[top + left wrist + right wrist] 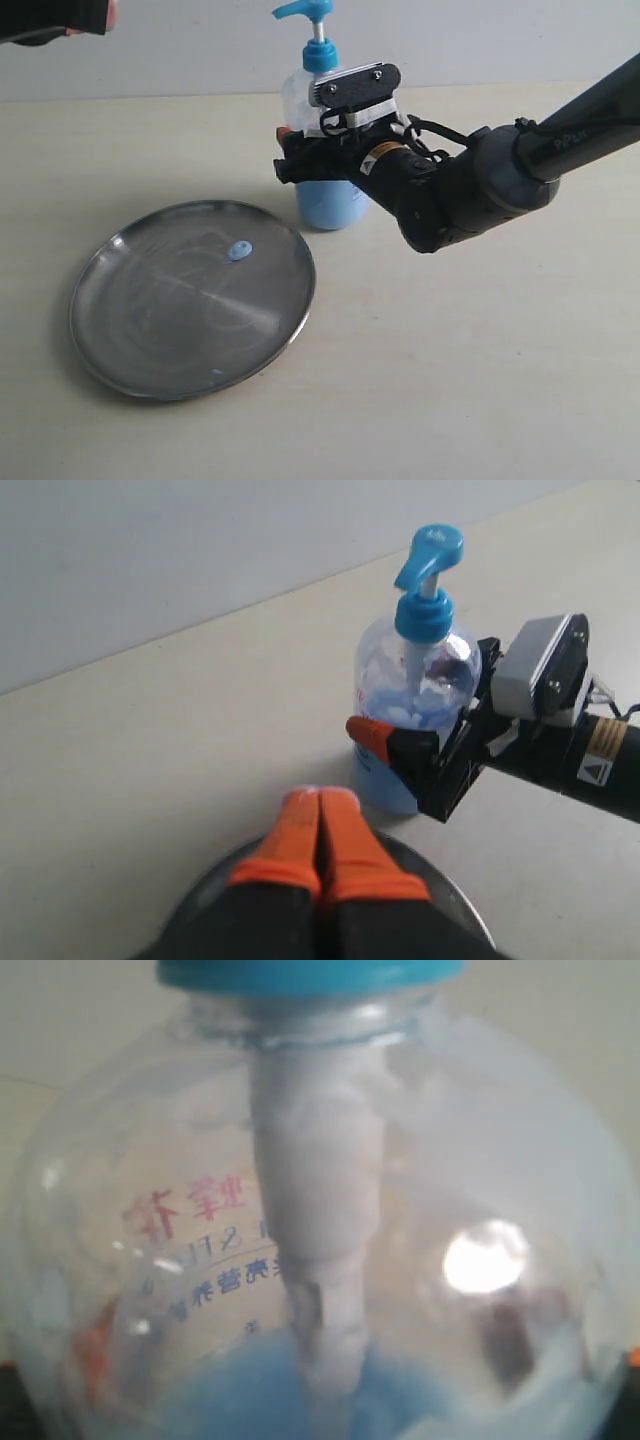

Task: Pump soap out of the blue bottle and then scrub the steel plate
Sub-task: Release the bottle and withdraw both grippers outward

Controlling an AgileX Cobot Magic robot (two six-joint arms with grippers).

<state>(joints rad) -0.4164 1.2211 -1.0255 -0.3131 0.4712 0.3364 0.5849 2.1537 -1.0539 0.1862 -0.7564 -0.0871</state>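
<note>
Right gripper (290, 152), jaws spread wide, clasps the tall clear pump bottle with blue head (330, 205), standing just behind the wide round steel plate (170, 310) (a pale blue soap blob (240, 250) already lies there). Left gripper (320, 805) hovers, pinched shut. Best to release by backing straight off, keeping the bottle upright.
</note>
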